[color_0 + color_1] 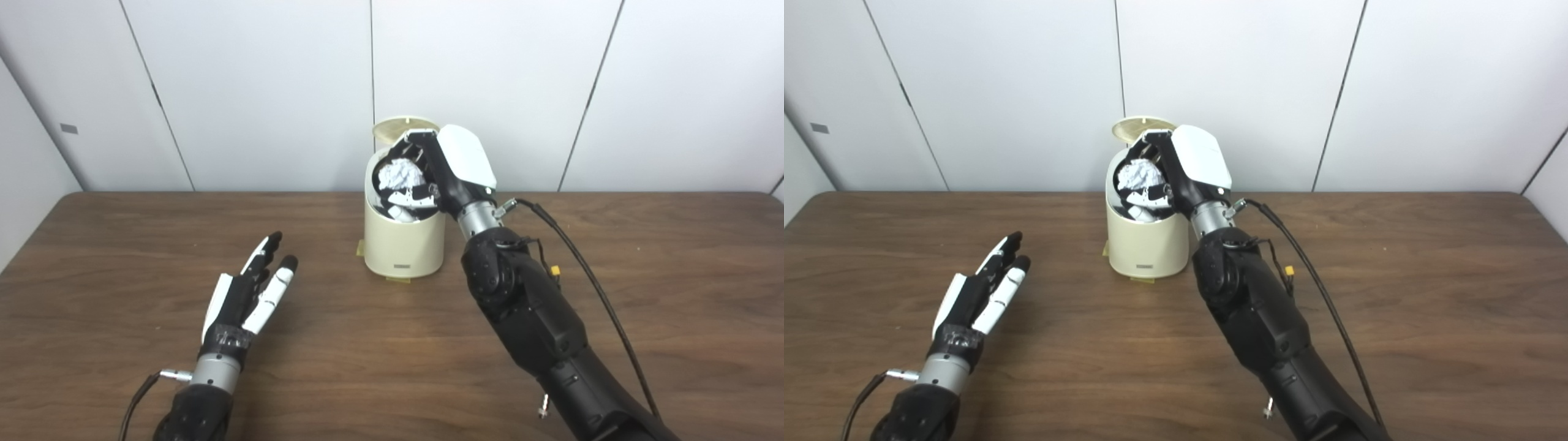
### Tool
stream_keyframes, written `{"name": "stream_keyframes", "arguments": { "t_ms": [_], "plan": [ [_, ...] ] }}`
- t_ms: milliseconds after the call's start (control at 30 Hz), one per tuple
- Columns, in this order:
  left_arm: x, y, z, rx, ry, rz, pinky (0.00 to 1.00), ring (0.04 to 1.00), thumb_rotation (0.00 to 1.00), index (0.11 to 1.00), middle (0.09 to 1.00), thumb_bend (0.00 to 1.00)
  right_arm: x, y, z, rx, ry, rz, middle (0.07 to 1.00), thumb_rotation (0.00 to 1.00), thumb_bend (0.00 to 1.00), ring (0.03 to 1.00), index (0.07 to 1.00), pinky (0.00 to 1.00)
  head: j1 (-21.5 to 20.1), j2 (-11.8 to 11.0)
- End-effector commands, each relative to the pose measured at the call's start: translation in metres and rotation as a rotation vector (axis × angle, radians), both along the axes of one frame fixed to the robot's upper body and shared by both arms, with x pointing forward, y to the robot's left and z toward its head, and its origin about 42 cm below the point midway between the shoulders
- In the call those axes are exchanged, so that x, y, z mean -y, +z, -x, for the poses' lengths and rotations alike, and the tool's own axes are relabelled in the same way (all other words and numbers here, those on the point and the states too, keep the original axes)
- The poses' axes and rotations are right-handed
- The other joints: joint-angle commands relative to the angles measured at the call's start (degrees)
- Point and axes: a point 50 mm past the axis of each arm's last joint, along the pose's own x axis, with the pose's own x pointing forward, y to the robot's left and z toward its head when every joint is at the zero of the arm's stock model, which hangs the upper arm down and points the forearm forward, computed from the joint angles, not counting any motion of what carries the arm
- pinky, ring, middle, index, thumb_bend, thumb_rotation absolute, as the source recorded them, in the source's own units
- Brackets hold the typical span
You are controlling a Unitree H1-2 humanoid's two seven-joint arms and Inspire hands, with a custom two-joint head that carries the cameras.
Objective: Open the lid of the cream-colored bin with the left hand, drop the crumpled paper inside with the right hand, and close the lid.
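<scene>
Fingers of our right hand curl around the crumpled paper, holding it in the mouth of the cream bin. Its lid stands tipped up behind. A small dark label on the bin's front is too tiny for us to read. Our left hand hovers over the table, well apart from the bin, fingers straight, holding nothing.

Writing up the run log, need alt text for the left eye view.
The right robot hand holds the crumpled paper over the mouth of the cream-colored bin, whose lid stands open behind. The left robot hand hovers open over the wooden table, apart from the bin.
</scene>
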Motion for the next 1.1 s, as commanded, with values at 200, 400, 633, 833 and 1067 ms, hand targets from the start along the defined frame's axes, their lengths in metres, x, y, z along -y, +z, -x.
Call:
{"name": "stream_keyframes", "arguments": {
  "t_ms": [200,400,633,833,1067],
  "plan": [
    [0.001,0.017,-0.006,0.095,-0.015,0.002,0.98,0.983,0.82,0.989,0.968,0.62,0.009,0.013,-0.002,0.042,-0.012,0.023,0.711,0.17,0.97,0.657,0.637,0.55,-0.7,0.0],
    [0.000,0.016,-0.008,0.092,-0.019,-0.005,0.99,0.984,0.84,0.994,0.969,0.61,0.009,0.014,-0.002,0.034,-0.013,0.021,0.673,0.14,0.95,0.594,0.626,0.49,-1.8,0.0],
    [0.006,0.016,-0.011,0.095,-0.037,0.013,1.00,0.992,0.83,0.991,0.970,0.62,0.014,0.015,-0.001,0.034,-0.030,0.016,0.406,0.10,0.92,0.277,0.621,0.19,-2.1,-0.2],
    [0.007,0.016,-0.011,0.093,-0.036,0.022,1.00,0.996,0.81,0.989,0.973,0.63,0.015,0.016,-0.001,0.026,-0.037,0.019,0.328,0.10,0.93,0.219,0.606,0.15,-2.1,-0.1],
    [0.006,0.017,-0.011,0.099,-0.035,0.020,1.00,0.991,0.81,0.990,0.970,0.64,0.017,0.018,0.002,0.106,-0.018,-0.037,0.523,0.03,0.53,0.416,0.504,0.35,-2.4,0.1]
  ]
}}
